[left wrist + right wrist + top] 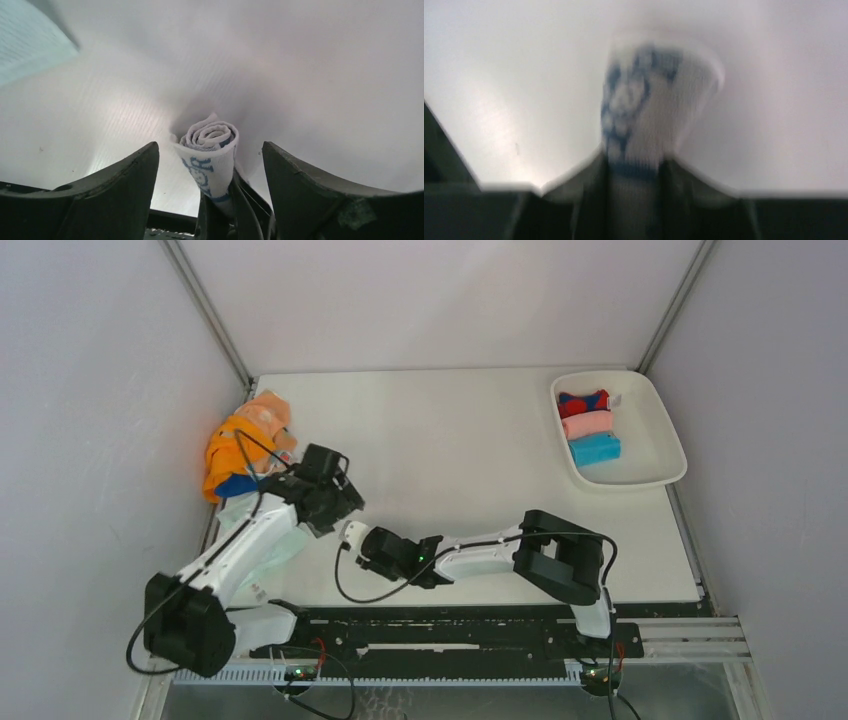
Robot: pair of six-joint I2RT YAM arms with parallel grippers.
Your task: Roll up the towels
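Observation:
A rolled white towel with blue print (pixel 210 145) (pixel 649 110) sticks up out of my right gripper (pixel 636 162), which is shut on its lower end. My left gripper (pixel 209 150) is open, one finger on each side of the roll and neither touching it. From above, both grippers meet left of the table's middle: the left gripper (pixel 335 502) just above the right gripper (pixel 362 540) and the white roll (pixel 350 531). Unrolled towels, orange (pixel 228 455) and pink (pixel 265 415) among them, are heaped at the left wall.
A white tray (pixel 665 430) at the back right holds three rolled towels: red-and-blue (pixel 583 402), pink (pixel 587 425) and bright blue (pixel 595 449). A pale mint cloth (pixel 25 45) lies flat under the left arm. Walls close in on the left, right and back.

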